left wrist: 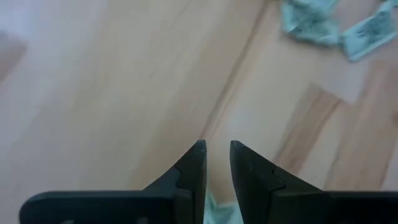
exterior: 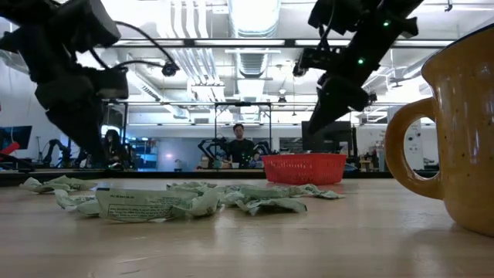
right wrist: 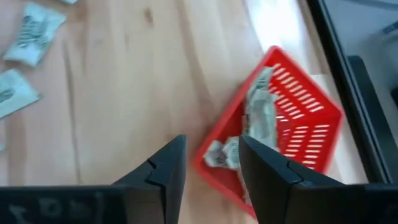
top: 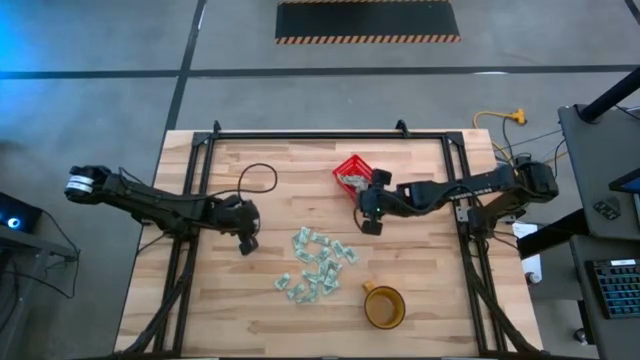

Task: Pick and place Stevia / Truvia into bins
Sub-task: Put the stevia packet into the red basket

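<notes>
From above, the pale wooden worktop (top: 250,300) carries a loose scatter of Stevia / Truvia sachets (top: 318,265) at its middle, the red basket (top: 352,174) beyond them toward the far edge, and an amber mug (top: 384,306) nearer the front; the low view alone shows the room behind, with a seated person (exterior: 240,146) far off, and the mug's speckled glaze and looped handle close up; it also shows the sachets as crumpled, flat paper packets, pale green and white with small print; the basket is rectangular, low-sided, slotted plastic, and the right wrist view shows several sachets already lying inside it; the left gripper (top: 247,240) hangs just left of the scatter, its fingers (left wrist: 193,168) drawn narrow with a thin gap, a scrap of pale green paper showing between them near their base, though whether they hold it cannot be told; the right gripper (top: 371,205) hovers beside the basket's near corner, its fingers (right wrist: 169,163) parted with nothing between them.
</notes>
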